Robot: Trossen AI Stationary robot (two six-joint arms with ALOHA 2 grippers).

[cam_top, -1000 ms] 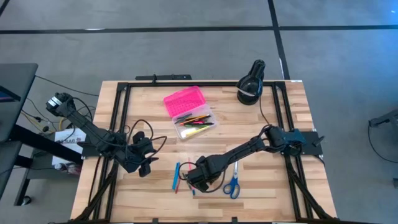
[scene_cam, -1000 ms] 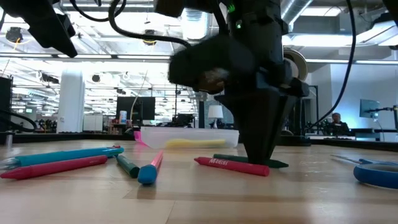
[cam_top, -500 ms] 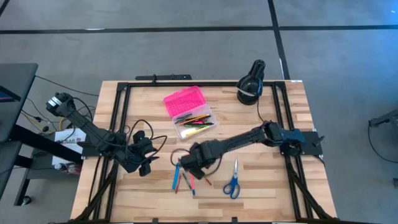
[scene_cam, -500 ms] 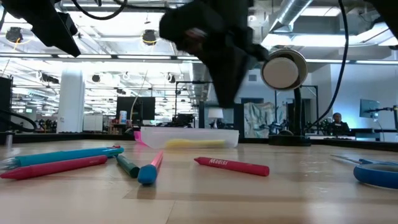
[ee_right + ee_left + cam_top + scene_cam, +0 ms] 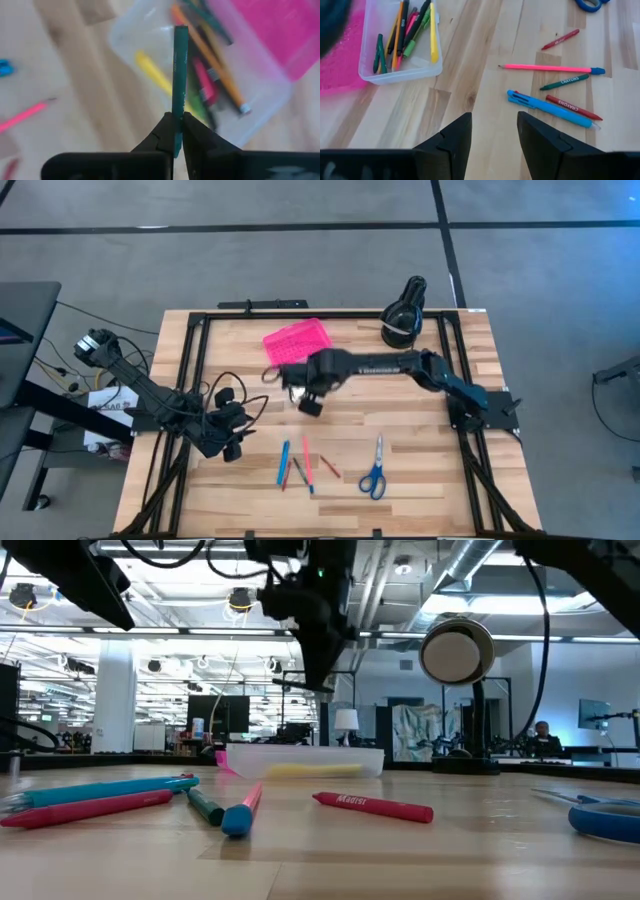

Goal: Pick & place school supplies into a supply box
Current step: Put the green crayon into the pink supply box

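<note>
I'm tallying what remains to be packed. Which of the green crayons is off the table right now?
The green crayon clamped upright in the right gripper above the clear box base; the other green crayon lies flat on the wooden table among the loose pens.

Five loose pens/crayons (image 5: 555,108), one scissors (image 5: 374,471), one box (image 5: 370,75).

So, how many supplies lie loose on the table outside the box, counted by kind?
Crayons: 3 (red, green, red)
Pink pencil: 1
Blue pen: 1
Scissors: 1
Total on the table: 6
Not counted: 1 green crayon held in the right gripper.
</note>
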